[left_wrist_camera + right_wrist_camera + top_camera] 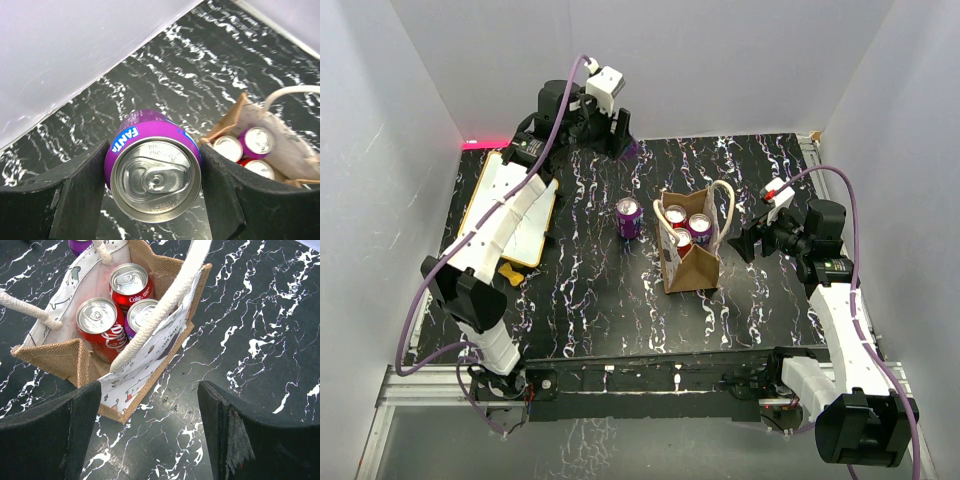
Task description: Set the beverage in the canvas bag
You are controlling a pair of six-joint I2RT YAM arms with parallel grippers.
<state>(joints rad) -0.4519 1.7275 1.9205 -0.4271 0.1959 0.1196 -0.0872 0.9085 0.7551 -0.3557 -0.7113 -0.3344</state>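
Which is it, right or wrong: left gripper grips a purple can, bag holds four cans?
Wrong on the count: the bag holds three cans, two red and one purple, per the right wrist view. The left gripper does grip a purple can.

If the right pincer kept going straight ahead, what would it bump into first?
Probably the canvas bag. Its printed side lies right ahead of the open right pincer, though the depth is hard to judge.
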